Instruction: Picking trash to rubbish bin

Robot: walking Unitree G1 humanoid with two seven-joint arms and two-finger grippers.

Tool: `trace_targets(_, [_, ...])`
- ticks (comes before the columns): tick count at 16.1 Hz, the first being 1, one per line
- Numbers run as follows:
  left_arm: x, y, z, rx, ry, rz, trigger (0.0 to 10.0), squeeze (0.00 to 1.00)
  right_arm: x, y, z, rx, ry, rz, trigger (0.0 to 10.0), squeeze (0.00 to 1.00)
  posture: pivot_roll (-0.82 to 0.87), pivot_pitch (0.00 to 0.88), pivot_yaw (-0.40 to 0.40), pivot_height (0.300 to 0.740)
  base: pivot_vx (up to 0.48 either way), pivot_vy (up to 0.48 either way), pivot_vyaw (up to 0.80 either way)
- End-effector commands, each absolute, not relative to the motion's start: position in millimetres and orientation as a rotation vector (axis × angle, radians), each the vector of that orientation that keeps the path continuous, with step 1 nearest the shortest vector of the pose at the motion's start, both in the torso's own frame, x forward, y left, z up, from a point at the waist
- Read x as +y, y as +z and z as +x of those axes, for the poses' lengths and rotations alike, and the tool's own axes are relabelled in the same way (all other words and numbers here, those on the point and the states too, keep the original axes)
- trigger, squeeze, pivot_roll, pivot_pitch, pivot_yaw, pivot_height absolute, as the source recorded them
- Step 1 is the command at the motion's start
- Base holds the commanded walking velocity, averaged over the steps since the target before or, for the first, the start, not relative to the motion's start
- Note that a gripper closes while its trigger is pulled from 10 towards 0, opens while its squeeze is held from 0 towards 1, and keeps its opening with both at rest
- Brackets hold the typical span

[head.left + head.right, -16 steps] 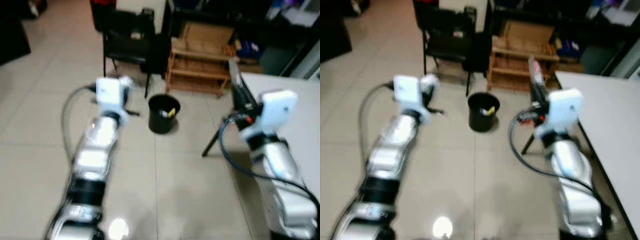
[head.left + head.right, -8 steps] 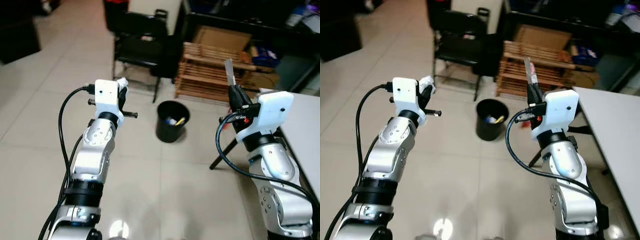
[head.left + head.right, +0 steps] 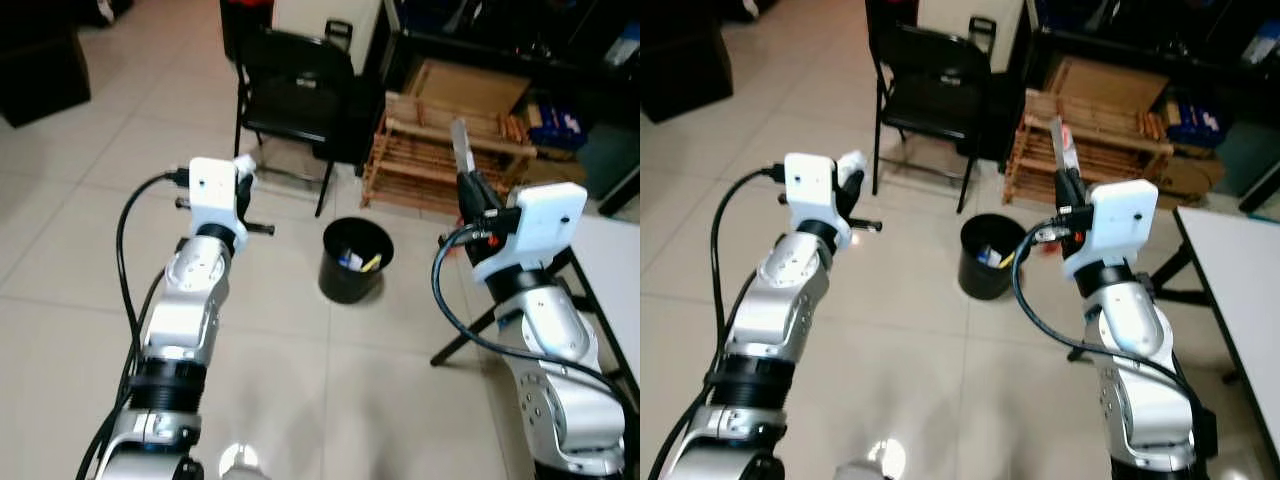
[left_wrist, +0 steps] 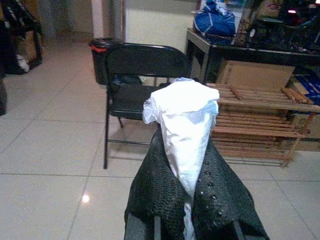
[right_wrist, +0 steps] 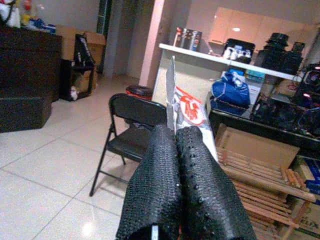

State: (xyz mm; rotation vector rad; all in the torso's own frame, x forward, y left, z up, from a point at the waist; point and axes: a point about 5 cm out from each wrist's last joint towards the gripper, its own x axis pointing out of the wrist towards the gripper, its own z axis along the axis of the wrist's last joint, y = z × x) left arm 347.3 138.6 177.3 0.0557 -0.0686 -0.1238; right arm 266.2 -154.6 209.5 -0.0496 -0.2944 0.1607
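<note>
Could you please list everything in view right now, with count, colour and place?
Rubbish bin: one, black, on the tiled floor ahead, some trash inside.
Folding chair: one, black, beyond the bin.
Slatted rack: one, wooden, right of the chair.
Cardboard box: one, brown, behind the rack.
Table: one, white top, at right.
Crumpled tissue: one, white, in the left end effector.
Wrapper: one, silver and red, in the right end effector.

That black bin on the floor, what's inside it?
Inside the black bin lie a yellow scrap and a pale bluish scrap; its wall hides anything deeper.
</note>
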Motion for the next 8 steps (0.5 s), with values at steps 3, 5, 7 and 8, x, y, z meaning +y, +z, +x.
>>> trace_targets(3, [125.1,179.0,347.5,-0.072,-0.163,0.054,10.0,0.0,-163.0,210.0,265.5,-0.292,0.13,-0.062,10.0,0.0,0.25,0.104,-0.119,0.74,0.458,0.0,0.0])
trace_targets(5, [125.5,179.0,347.7,-0.071,-0.161,0.054,10.0,0.0,-163.1,210.1,265.5,-0.292,0.13,-0.062,10.0,0.0,0.25,0.108,-0.121,0.74,0.458,0.0,0.0])
trace_targets(7, [125.2,179.0,347.7,-0.07,-0.16,0.053,10.0,0.0,-163.0,211.5,265.3,-0.296,0.131,-0.063,10.0,0.0,0.25,0.108,-0.121,0.74,0.458,0.0,0.0])
trace_targets(8, [124.8,178.5,347.9,-0.068,-0.16,0.052,10.0,0.0,-163.3,211.9,265.5,-0.297,0.13,-0.064,10.0,0.0,0.25,0.107,-0.122,0.74,0.458,0.0,0.0])
